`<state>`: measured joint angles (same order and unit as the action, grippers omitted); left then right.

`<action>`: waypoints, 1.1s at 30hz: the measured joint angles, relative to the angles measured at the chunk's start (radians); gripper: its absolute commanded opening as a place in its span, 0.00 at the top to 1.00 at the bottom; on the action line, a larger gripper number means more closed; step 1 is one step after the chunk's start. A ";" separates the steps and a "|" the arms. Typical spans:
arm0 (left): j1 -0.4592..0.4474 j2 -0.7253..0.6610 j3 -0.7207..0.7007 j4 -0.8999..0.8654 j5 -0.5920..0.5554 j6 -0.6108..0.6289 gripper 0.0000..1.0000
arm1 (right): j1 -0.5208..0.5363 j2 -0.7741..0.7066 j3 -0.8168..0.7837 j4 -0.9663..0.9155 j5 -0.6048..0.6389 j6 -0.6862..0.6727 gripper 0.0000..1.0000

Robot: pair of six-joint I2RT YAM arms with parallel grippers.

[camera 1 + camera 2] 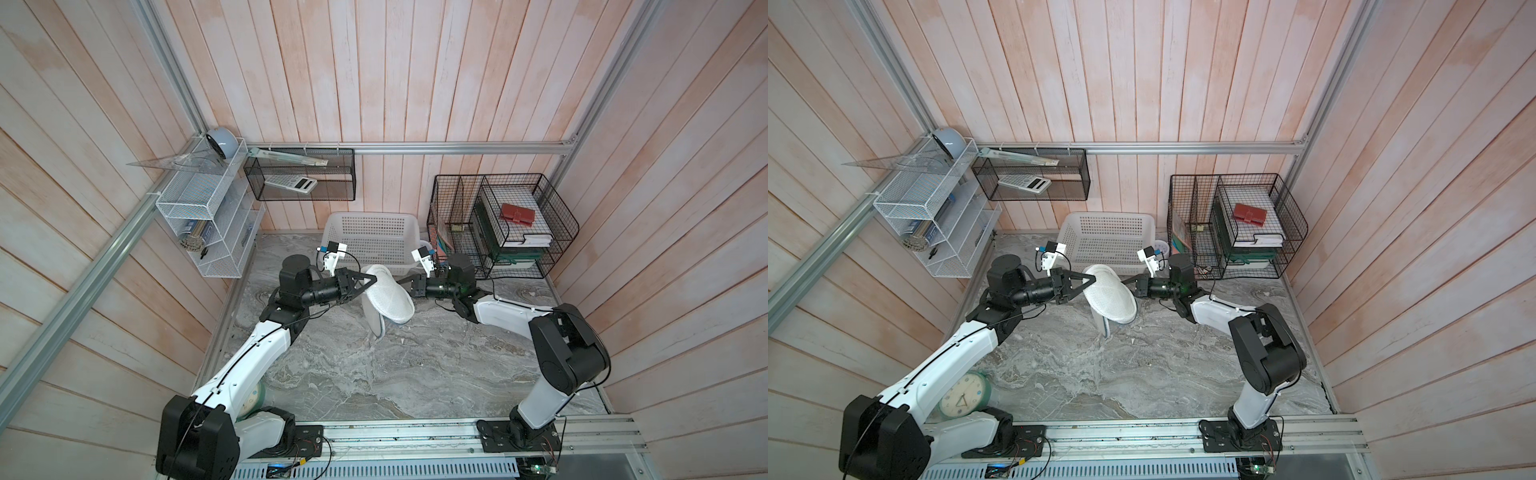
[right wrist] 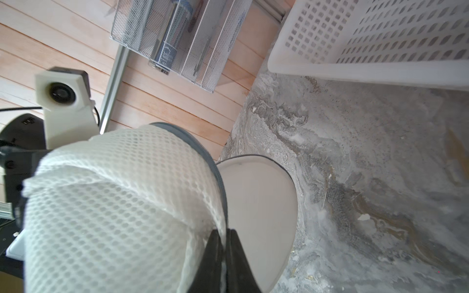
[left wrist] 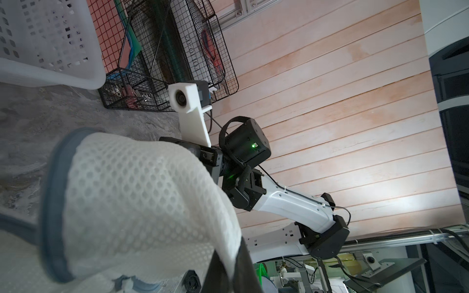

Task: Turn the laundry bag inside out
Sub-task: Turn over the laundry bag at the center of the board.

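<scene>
Grey marbled table (image 1: 415, 374) under me, pale planks all round. Nearest, a clock (image 1: 963, 395) sits by my left base, well apart from the work. Out at mid-table I hold the bag (image 1: 388, 297) up between both arms. My left gripper (image 1: 371, 279) is pinched tight on a fold of mesh at one side. My right gripper (image 1: 399, 282) is clamped the same way on the opposite side. Each has only a thin fold of fabric between its jaws. The mesh dome bulges upward. A grey-trimmed rim and a smooth white panel hang below it toward the table, and I cannot tell whether they touch it.

The risks, as I judge them:
- Both bites look shallow, so a hard pull apart could slide the mesh out of one jaw and drop the bag.
- If I have caught two layers together, pulling would only stretch them and nothing would turn.
- The hanging rim could drag on the table and twist the bag.
- The basket (image 1: 370, 215) stands just behind, and a wide swing of either wrist could knock its front rim.
</scene>
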<state>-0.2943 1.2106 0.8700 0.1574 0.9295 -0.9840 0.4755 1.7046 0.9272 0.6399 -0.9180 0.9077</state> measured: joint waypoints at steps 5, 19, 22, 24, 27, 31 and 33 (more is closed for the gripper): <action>0.000 0.013 -0.014 0.015 -0.023 0.045 1.00 | -0.018 -0.023 -0.005 0.077 0.000 0.100 0.90; 0.000 0.085 -0.072 -0.020 -0.140 0.082 0.40 | -0.008 -0.091 -0.005 0.123 -0.019 0.149 0.93; 0.000 0.092 -0.095 0.021 -0.150 0.041 0.50 | -0.006 -0.096 -0.005 0.123 -0.022 0.149 0.92; -0.001 0.104 -0.106 0.067 -0.151 0.006 0.87 | -0.006 -0.098 -0.005 0.121 -0.023 0.146 0.86; -0.004 0.128 -0.121 0.137 -0.152 -0.035 1.00 | -0.005 -0.102 -0.005 0.100 -0.019 0.129 0.72; -0.010 0.136 -0.132 0.211 -0.153 -0.089 1.00 | -0.005 -0.119 -0.005 0.006 0.001 0.051 0.57; -0.010 0.136 -0.133 0.240 -0.153 -0.109 1.00 | -0.008 -0.135 -0.005 -0.065 0.021 -0.008 0.62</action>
<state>-0.3042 1.3464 0.7372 0.3973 0.7765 -1.0931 0.4671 1.5692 0.9226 0.5747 -0.8970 0.8997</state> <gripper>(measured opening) 0.066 0.421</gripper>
